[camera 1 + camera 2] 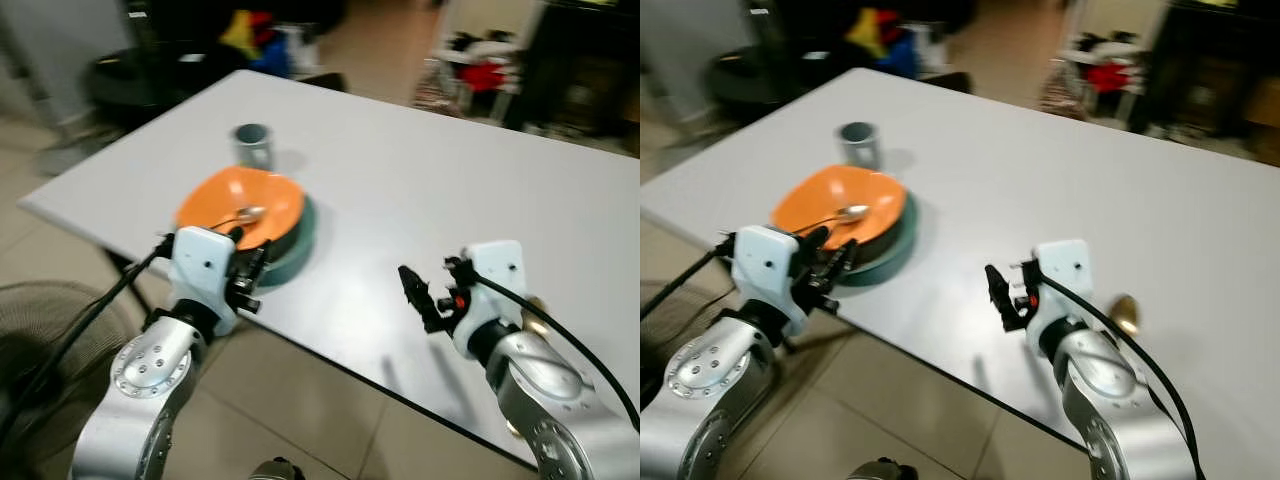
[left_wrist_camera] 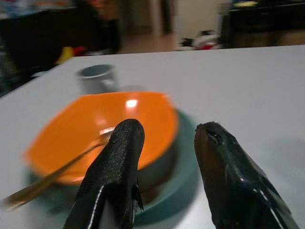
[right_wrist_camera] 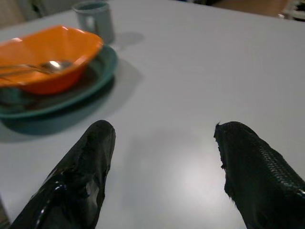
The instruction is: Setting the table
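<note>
An orange bowl [image 1: 243, 205] sits on a teal plate [image 1: 296, 252] near the white table's [image 1: 430, 190] front left edge. A metal spoon [image 1: 240, 215] lies inside the bowl, its handle pointing toward me. A grey cup [image 1: 253, 145] stands just behind the bowl. My left gripper [image 1: 248, 268] hovers open at the plate's near rim, its fingers [image 2: 116, 167] empty. Over bare table to the right of the plate, my right gripper [image 1: 418, 295] is open and empty, with its fingers [image 3: 86, 176] apart.
A dark fan [image 1: 30, 340] stands on the tiled floor to the left of the table. Dark furniture and colourful clutter [image 1: 250, 40] sit beyond the table's far edge. Wide bare tabletop stretches to the right.
</note>
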Controlling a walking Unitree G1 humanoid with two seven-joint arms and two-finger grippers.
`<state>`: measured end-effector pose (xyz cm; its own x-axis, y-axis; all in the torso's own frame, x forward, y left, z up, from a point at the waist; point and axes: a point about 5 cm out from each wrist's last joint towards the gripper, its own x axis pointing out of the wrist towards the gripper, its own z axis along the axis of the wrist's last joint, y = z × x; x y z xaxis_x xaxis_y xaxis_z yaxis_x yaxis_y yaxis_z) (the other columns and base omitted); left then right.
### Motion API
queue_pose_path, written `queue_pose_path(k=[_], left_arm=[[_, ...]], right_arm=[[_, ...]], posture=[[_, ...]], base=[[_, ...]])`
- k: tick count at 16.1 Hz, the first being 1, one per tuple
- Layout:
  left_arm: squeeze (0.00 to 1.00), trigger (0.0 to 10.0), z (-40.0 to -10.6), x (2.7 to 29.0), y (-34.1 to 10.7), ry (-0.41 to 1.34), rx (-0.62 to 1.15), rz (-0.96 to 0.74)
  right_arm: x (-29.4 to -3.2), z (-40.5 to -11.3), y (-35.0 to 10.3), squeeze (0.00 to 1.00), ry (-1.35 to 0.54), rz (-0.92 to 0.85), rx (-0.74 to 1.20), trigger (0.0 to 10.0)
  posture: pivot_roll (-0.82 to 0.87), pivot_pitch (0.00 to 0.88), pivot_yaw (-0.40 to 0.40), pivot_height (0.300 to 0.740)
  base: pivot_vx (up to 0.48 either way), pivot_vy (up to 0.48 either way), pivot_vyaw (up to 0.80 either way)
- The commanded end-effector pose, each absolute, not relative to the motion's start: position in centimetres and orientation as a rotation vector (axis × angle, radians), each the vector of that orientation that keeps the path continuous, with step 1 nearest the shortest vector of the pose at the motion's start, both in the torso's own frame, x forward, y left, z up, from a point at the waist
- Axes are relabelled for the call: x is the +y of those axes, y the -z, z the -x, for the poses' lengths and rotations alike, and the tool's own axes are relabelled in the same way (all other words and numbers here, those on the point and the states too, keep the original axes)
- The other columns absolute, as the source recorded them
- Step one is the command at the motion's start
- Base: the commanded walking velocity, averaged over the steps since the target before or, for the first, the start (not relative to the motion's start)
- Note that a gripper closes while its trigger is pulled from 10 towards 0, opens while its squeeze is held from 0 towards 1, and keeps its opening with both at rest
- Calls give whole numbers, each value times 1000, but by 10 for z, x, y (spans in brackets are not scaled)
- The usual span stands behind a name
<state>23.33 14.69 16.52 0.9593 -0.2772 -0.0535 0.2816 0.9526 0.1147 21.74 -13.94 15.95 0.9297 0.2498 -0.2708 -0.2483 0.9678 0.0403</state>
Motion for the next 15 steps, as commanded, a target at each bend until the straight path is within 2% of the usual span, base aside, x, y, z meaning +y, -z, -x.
queue_pose_path(k=[1, 15], left_arm=[[0, 10000, -236, 151, -168, 265, 32, -151], [0, 10000, -235, 148, -162, 259, 55, -136]], right_arm=[[-142, -218, -160, 1000, -248, -22, 263, 10000], [-143, -215, -152, 1000, -222, -44, 262, 10000]], posture=[[105, 0, 42, 740], [95, 0, 49, 740]], base=[[0, 0, 800], [0, 0, 800]])
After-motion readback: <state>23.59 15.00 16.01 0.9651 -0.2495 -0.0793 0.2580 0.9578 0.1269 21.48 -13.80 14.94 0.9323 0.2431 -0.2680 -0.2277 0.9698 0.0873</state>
